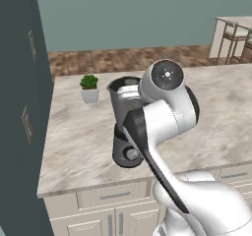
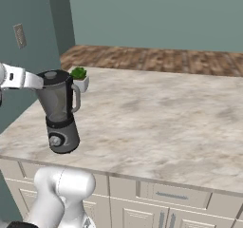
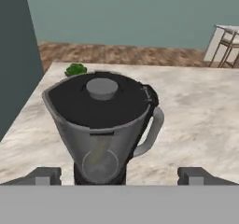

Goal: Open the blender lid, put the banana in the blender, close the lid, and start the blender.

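The blender (image 1: 123,149) stands near the left end of the counter, its translucent grey jar (image 3: 102,134) upright on the dark base, handle to the right. The blender lid (image 3: 100,101) sits on the jar rim with its grey knob in the middle; it also shows as the dark cap, the lid (image 2: 52,75). My gripper (image 3: 120,177) is open and wide, just in front of the jar and slightly above lid height. Its fingertips (image 3: 44,176) stand either side of the jar without touching it, and nothing is held between them. The banana is out of view.
A small white potted plant (image 1: 89,88) stands on the marble counter (image 1: 221,112) just behind the blender. A dark wall (image 1: 19,107) borders the counter's left end. A pale table with chairs (image 1: 236,33) stands far back right. Drawers (image 2: 173,194) run below the counter front.
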Controlling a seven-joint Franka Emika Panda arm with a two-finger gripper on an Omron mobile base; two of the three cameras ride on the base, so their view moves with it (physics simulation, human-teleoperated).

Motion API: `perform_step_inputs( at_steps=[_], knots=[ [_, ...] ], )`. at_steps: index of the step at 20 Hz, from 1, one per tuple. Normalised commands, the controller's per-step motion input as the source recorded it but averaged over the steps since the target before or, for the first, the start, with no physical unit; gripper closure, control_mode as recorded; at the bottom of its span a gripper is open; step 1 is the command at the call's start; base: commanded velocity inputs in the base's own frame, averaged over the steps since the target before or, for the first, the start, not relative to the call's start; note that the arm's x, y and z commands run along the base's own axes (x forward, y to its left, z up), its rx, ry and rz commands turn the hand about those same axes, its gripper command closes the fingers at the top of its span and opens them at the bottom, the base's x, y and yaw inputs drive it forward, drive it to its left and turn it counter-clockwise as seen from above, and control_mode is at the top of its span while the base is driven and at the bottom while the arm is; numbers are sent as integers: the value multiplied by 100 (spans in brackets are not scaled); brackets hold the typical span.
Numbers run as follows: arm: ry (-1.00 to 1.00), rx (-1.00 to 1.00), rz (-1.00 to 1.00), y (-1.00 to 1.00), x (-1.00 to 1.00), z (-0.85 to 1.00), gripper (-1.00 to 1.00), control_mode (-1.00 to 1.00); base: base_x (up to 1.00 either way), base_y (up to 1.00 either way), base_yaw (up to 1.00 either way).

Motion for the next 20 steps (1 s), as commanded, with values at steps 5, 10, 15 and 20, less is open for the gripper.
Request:
perform_step_inputs(
  at_steps=[5, 10, 15, 20],
  knots=[
    [-34, -10, -31, 0, -59, -32, -100, -100, 0, 0, 0],
    [-13, -13, -35, 0, -9, -56, -100, -100, 0, 0, 0],
    [-2, -11, -35, 0, 0, -60, -100, -100, 0, 0, 0],
    [-4, -5, -24, -4, 0, -63, -100, -100, 0, 0, 0]
  ],
)
